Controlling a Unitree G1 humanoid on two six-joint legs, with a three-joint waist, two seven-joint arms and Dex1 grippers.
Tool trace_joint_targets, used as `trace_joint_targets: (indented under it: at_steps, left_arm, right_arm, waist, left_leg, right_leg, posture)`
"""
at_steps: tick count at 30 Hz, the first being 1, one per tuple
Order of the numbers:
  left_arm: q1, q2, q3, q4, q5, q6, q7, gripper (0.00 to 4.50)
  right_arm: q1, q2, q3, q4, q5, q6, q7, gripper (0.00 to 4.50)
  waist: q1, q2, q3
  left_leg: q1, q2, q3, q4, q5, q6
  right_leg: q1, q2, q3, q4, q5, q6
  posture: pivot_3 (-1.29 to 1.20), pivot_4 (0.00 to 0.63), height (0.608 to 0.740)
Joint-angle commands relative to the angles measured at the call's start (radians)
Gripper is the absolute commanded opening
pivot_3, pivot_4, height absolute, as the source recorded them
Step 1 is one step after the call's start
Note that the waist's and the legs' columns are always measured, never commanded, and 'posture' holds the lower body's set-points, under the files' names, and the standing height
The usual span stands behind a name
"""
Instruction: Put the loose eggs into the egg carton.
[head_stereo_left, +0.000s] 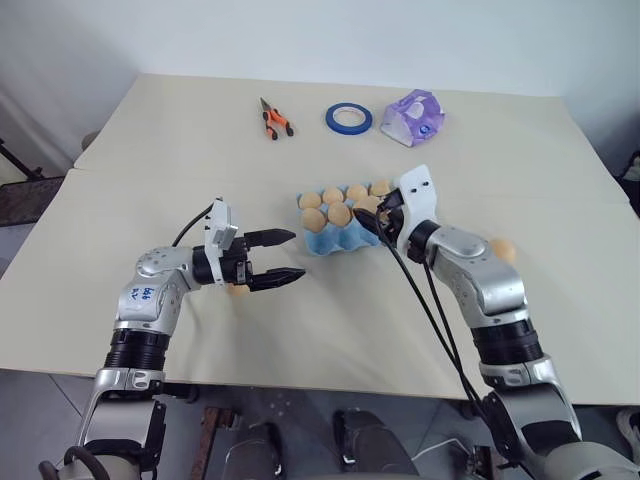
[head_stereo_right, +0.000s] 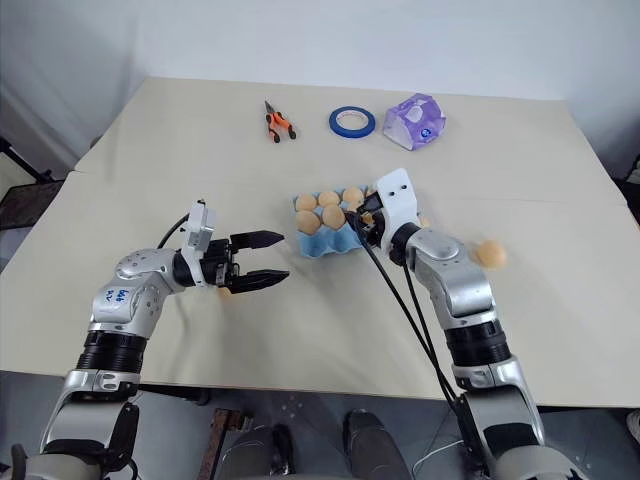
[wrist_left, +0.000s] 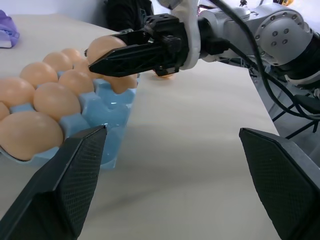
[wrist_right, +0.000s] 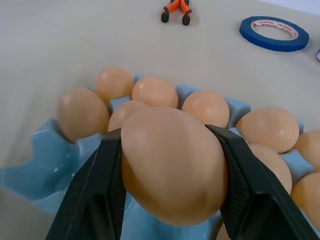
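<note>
egg carton (head_stereo_left: 322, 243) 1 | loose eggs (head_stereo_left: 503, 250) 3 (one gripped) | tape (head_stereo_left: 348, 118) 1

The right gripper (wrist_right: 167, 165) sits over the middle of the egg carton (head_stereo_left: 335, 240), an egg (wrist_right: 172, 162) clamped between its fingers, just above the eggs already seated in the cups. Left of that claw and well apart from it, the left gripper (head_stereo_left: 275, 257) hangs wide open, pointing toward the carton, with one loose egg (head_stereo_right: 226, 290) on the table (head_stereo_left: 330, 330) just under it. Right of the right claw, behind its forearm, lies another loose egg (head_stereo_right: 489, 253). Far beyond both claws lie the pliers (head_stereo_left: 274, 119), the tape roll (head_stereo_left: 348, 118) and the tissue pack (head_stereo_left: 414, 117), left to right.
</note>
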Motion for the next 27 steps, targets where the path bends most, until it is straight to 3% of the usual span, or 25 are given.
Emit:
trace_joint_targets:
  at_steps: [1, 8, 13, 19, 27]
  left_arm:
    - [0.011, 0.004, 0.022, -0.053, -0.026, -0.005, 0.009, 4.50]
    - [0.033, 0.010, 0.026, -0.076, -0.032, 0.002, 0.021, 4.50]
    - [0.025, 0.008, 0.022, -0.069, -0.033, 0.001, 0.023, 4.50]
    - [0.017, 0.007, 0.017, -0.059, -0.033, 0.000, 0.015, 4.50]
    - [0.007, 0.007, 0.011, -0.035, -0.032, -0.008, 0.005, 4.50]
  right_arm:
    - [-0.024, -0.003, -0.001, 0.019, -0.025, -0.050, 0.030, 1.99]
    - [-0.006, -0.016, -0.001, 0.011, -0.045, -0.033, 0.064, 4.40]
    - [0.013, -0.023, -0.009, -0.035, -0.047, -0.010, 0.071, 4.46]
    - [0.083, -0.106, -0.109, -0.229, 0.021, 0.062, 0.094, 4.46]
    - [0.419, -0.273, -0.449, -0.591, 0.213, 0.191, 0.151, 4.46]
  waist:
    - [0.000, 0.000, 0.000]
    - [-0.003, 0.000, 0.000]
    - [-0.002, 0.000, 0.000]
    - [0.002, 0.000, 0.000]
    - [0.016, 0.000, 0.000]
  left_leg:
    - [0.000, 0.000, 0.000, 0.000, 0.000, 0.000]
    - [0.000, 0.001, 0.001, 0.000, 0.000, -0.001]
    - [0.000, 0.000, 0.000, 0.000, 0.000, -0.001]
    - [0.000, 0.000, 0.000, -0.001, 0.000, -0.001]
    - [-0.002, 0.000, -0.002, -0.001, -0.001, -0.001]
  right_leg:
    - [0.000, 0.000, 0.000, 0.000, 0.000, 0.000]
    - [-0.001, 0.000, 0.001, 0.001, 0.000, 0.000]
    - [-0.001, 0.000, 0.000, 0.002, 0.000, 0.000]
    - [-0.001, 0.000, 0.000, 0.002, 0.000, 0.000]
    - [-0.001, 0.000, -0.001, -0.002, -0.001, 0.000]
  posture:
    - [0.00, 0.150, 0.740]
    - [0.00, 0.150, 0.740]
    - [0.00, 0.150, 0.740]
    - [0.00, 0.150, 0.740]
    - [0.00, 0.150, 0.740]
